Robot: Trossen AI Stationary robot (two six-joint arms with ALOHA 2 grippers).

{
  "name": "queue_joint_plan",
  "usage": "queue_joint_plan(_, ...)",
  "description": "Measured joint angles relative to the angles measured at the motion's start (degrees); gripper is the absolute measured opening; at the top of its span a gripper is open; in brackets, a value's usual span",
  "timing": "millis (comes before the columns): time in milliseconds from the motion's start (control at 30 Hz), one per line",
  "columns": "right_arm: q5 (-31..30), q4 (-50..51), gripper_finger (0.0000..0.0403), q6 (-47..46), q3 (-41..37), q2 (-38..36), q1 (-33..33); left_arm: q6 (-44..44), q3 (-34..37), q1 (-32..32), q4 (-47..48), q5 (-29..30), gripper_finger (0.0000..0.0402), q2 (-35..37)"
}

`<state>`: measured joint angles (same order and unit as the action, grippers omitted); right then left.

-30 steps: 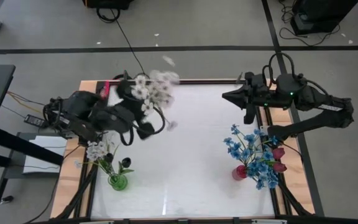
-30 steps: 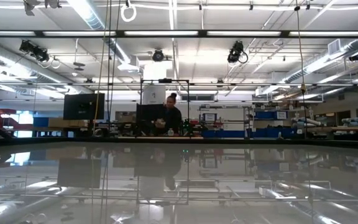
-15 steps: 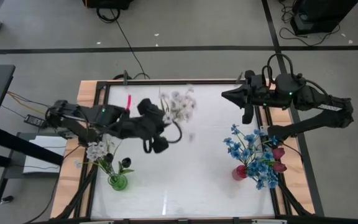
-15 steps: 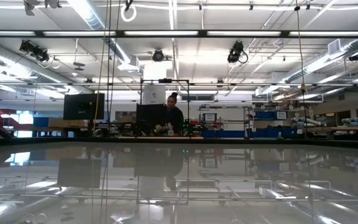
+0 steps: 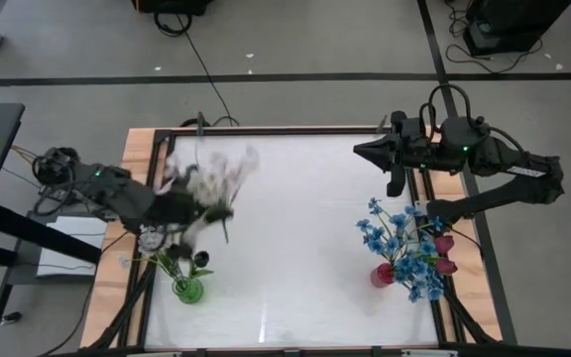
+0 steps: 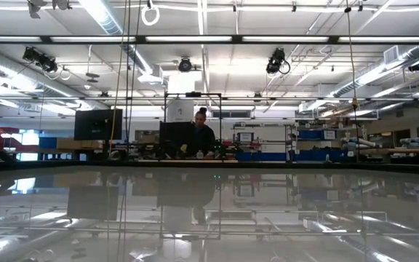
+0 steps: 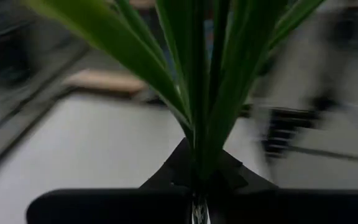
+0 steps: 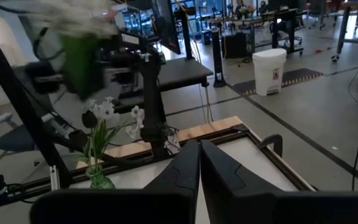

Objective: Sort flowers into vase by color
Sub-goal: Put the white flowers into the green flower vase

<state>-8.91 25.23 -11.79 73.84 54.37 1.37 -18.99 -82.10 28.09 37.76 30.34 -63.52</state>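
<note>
My left gripper [image 5: 202, 218] is shut on a white small-blossom spray [image 5: 211, 174], held above the table's left side, just beyond the green vase [image 5: 188, 290]. That vase holds white blossoms [image 5: 155, 238] and a dark bud [image 5: 201, 260]. In the left wrist view, green stems and leaves rise from my left gripper [image 7: 197, 183]. A red vase [image 5: 382, 275] near the right edge holds blue flowers [image 5: 404, 243] and dark red tulips [image 5: 445, 244]. My right gripper [image 5: 358, 151] waits shut at the far right; the right wrist view shows its fingers [image 8: 199, 149] closed together, with the green vase [image 8: 98, 177] beyond. My left gripper pinches the spray's green stems [image 7: 199, 165] between its two fingers, low on the bundle, with the leaves fanning out past the fingertips. The spray is lifted clear of the table, and its white blossoms [image 5: 216, 171] lie on the far side of the gripper.
Black frame rails [image 5: 266, 129] and wooden side strips [image 5: 137, 149] border the white table. A wide bare stretch of table [image 5: 285, 248] lies between the two vases. In the low view a person [image 6: 201, 135] stands far off in the room behind.
My left gripper, still holding the white spray, swung toward the table's right and then back left and nearer, ending close above the green vase. The blossoms travelled with it from the far middle of the table to the left side. The right arm stayed still.
</note>
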Motion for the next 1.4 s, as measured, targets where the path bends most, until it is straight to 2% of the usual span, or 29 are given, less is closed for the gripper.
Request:
queue_joint_plan(133, 0.0, 0.02, 0.0025, 0.0, 0.0, 0.0, 0.0, 9.4, 1.49, 3.09, -9.11, -14.26, 0.0021, 1.36)
queue_joint_plan(367, 0.04, -0.02, 0.0023, 0.0, 0.0, 0.0, 0.0, 14.12, 1.13, 8.48, -6.88, -37.3, 0.0022, 1.15)
queue_joint_plan(433, 0.05, -0.02, 0.0023, -0.02, 0.0, 0.0, 0.0, 15.5, 1.13, 11.21, -4.99, -40.86, 0.0022, 1.68)
queue_joint_plan(500, 0.13, -0.02, 0.0023, -0.02, 0.0, 0.0, 0.0, 16.48, 1.1, 14.88, -1.28, -41.49, 0.0022, 2.53)
queue_joint_plan(633, 0.13, -0.04, 0.0023, -0.02, 0.0, 0.0, 0.0, 20.12, 1.13, 22.66, 2.8, -38.22, 0.0022, 3.65)
queue_joint_plan(767, 0.13, -0.03, 0.0023, -0.02, 0.0, 0.0, 0.0, 22.62, 1.73, 28.44, 3.78, -31.77, 0.0022, 5.94)
queue_joint_plan(900, 0.11, -0.02, 0.0023, -0.02, 0.0, 0.0, 0.0, 22.4, 10.36, 32.44, -1.72, -25.83, 0.0022, 10.79)
queue_joint_plan(1100, 0.05, -0.07, 0.0023, -0.04, 0.0, 0.0, 0.0, 17.98, 24.83, 36.3, -10.75, -11.3, 0.0022, 19.34)
queue_joint_plan(1267, 0.02, -0.07, 0.0023, -0.04, 0.0, 0.0, 0.0, 14.71, 31.64, 39.05, -15.67, -1.3, 0.0022, 21.67)
queue_joint_plan(1400, 0.0, -0.04, 0.0023, -0.04, 0.0, 0.0, 0.0, 14.21, 34.64, 41.36, -15.91, 5.52, 0.0022, 21.24)
